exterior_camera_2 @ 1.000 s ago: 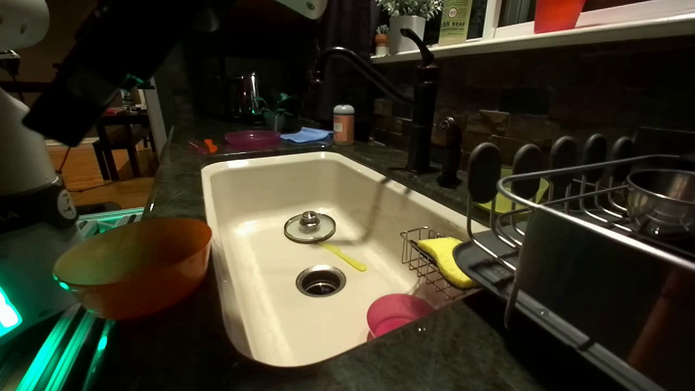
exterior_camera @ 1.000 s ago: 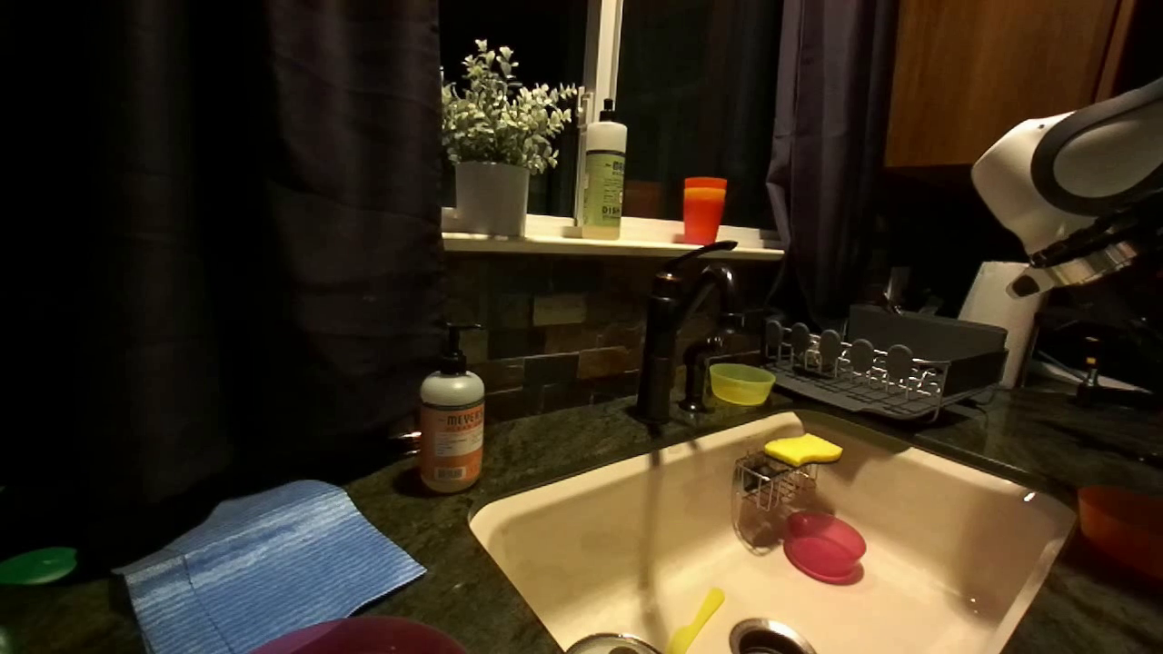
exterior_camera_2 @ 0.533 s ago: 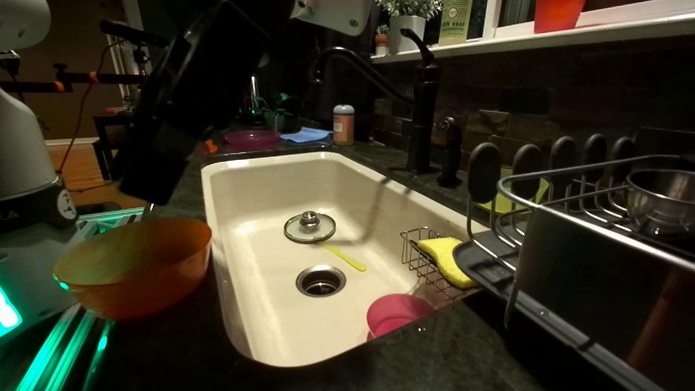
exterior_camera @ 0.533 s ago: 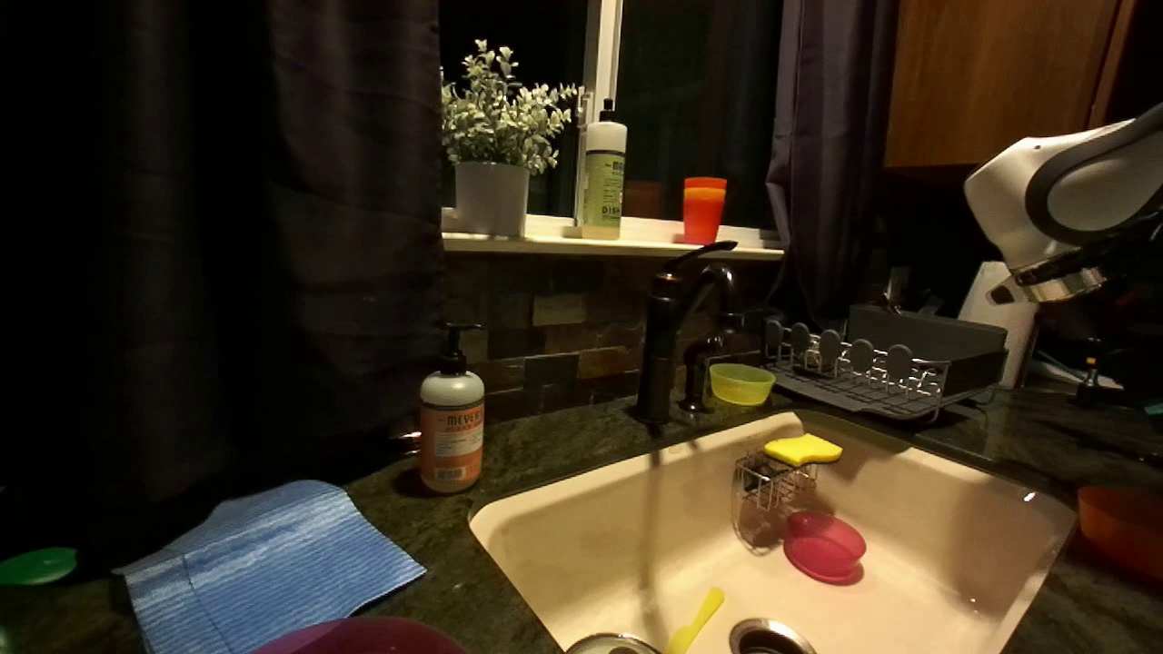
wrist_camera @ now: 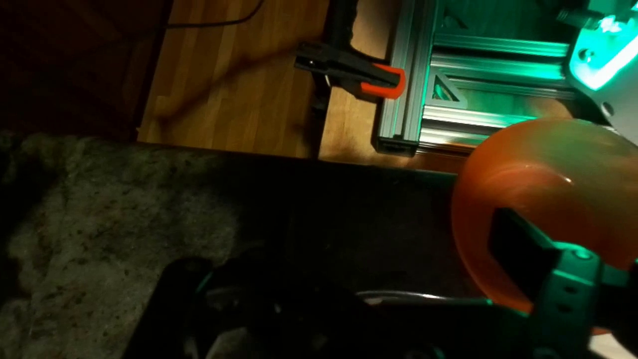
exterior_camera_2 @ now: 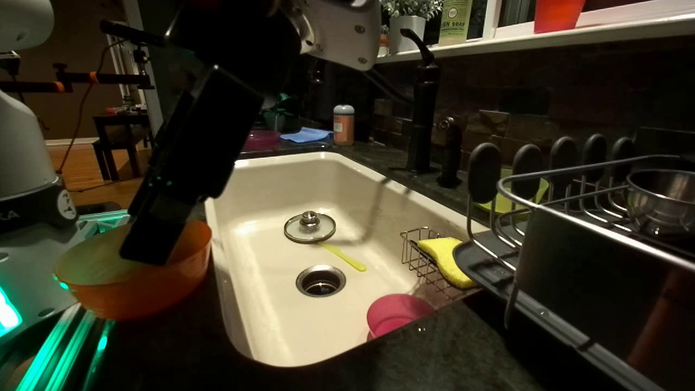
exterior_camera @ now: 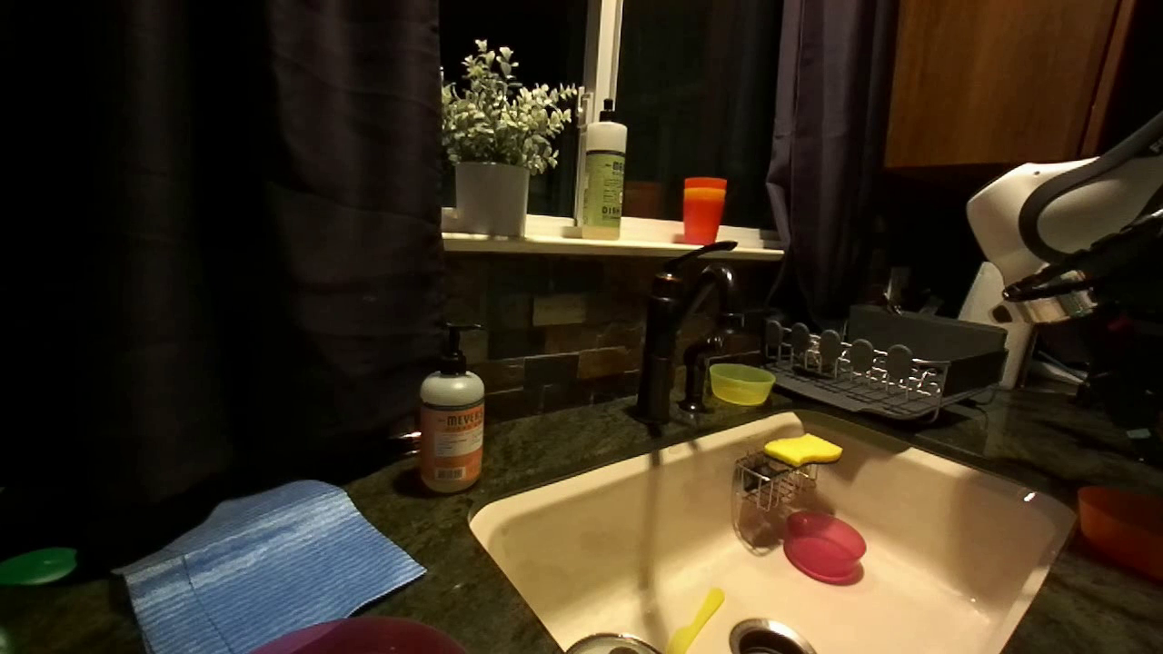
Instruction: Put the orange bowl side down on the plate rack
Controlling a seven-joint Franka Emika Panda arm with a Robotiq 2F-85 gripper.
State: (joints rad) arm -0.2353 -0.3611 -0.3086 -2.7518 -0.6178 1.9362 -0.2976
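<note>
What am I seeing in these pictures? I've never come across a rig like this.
The machine is a single robot arm ending in a two-fingered gripper. Two pictures look at a kitchen sink from different places outside the robot; the third is taken from its wrist. On the dark counter beside the sink sits an orange bowl, and a plate rack stands near one corner. In the sink are a pink dish, a glass lid and a yellow utensil. Nothing is held: the jaws are spread wide, one finger over the bowl. Whether it touches, I can't tell.
</note>
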